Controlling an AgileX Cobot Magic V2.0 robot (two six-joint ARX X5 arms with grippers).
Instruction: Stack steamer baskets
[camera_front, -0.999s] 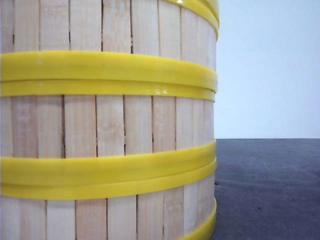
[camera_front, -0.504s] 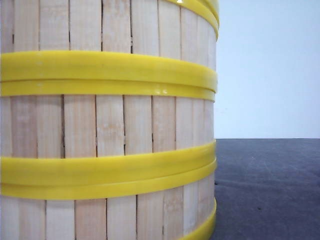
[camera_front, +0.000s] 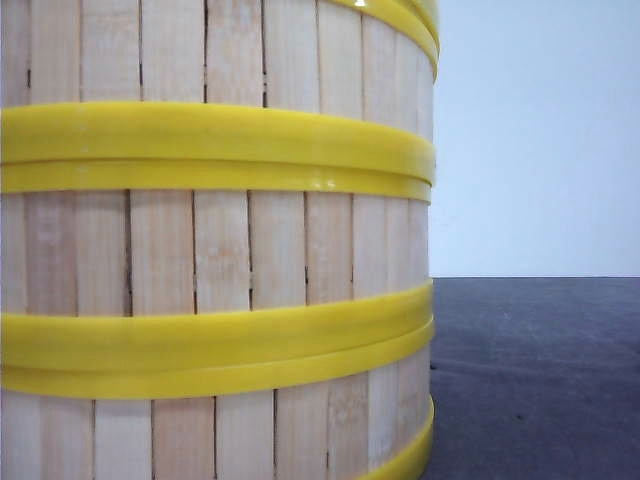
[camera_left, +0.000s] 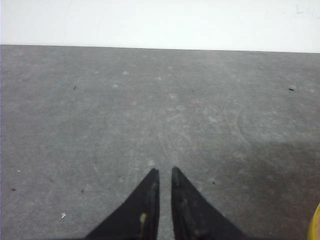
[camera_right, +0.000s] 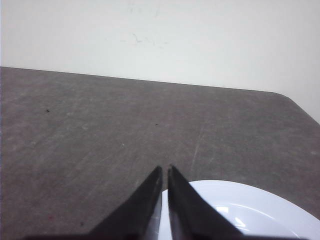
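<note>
The steamer baskets fill the left two thirds of the front view, very close to the camera, standing as one stack. The middle basket (camera_front: 220, 250) shows pale vertical slats between two doubled yellow rim bands. The upper basket (camera_front: 230, 50) and lower basket (camera_front: 200, 440) are cut off by the frame. Their insides are hidden. Neither gripper appears in the front view. My left gripper (camera_left: 164, 170) is shut over bare grey table, holding nothing, with a sliver of yellow rim (camera_left: 316, 225) at the frame edge. My right gripper (camera_right: 165, 168) is shut and empty, just above a white plate's edge.
A white plate (camera_right: 250, 210) lies under and beside the right gripper's fingers. Dark grey tabletop (camera_front: 540, 380) stretches to the right of the stack, ending at a white wall (camera_front: 540, 130). The table's rounded far corner (camera_right: 287, 97) shows in the right wrist view.
</note>
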